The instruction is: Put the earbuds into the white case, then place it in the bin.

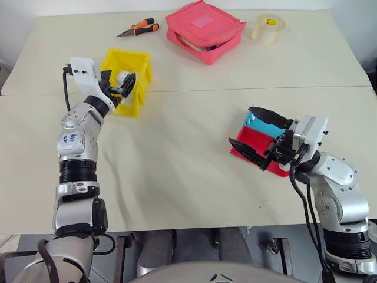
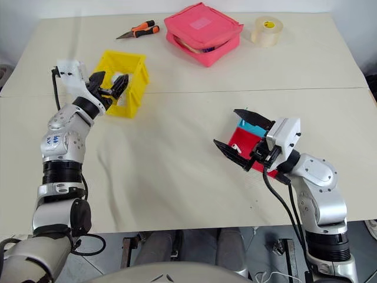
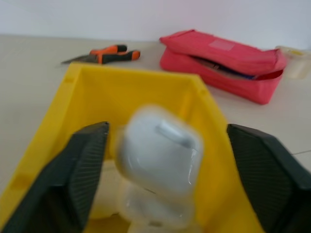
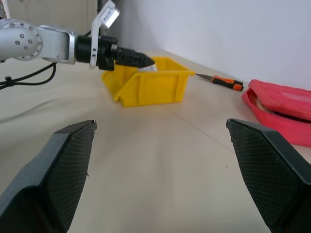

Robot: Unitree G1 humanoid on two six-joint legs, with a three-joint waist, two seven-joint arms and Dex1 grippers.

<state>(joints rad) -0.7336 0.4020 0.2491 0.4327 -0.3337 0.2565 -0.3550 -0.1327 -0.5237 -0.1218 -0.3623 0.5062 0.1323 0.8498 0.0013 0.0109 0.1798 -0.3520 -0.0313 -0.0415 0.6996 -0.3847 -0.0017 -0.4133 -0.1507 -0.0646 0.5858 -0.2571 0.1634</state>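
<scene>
The yellow bin (image 1: 140, 63) stands on the table's left side. My left gripper (image 1: 119, 81) hovers over its open top, fingers (image 3: 77, 165) spread wide and open. The glossy white case (image 3: 155, 155) hangs blurred between them, touching neither finger, inside the bin's walls (image 3: 82, 97). The earbuds are in the red and blue trays. On the right, my right gripper (image 1: 241, 127) is open and empty, raised over a shallow red tray (image 1: 256, 140) and a blue tray (image 1: 262, 125). The right wrist view shows the bin (image 4: 150, 87) with my left gripper (image 4: 141, 60) above it.
Orange-handled pliers (image 1: 138, 28), a pink zip pouch (image 1: 204, 29) and a clear tape roll (image 1: 268, 28) lie along the far side of the table. A seam (image 1: 235, 88) runs across the tabletop behind the trays.
</scene>
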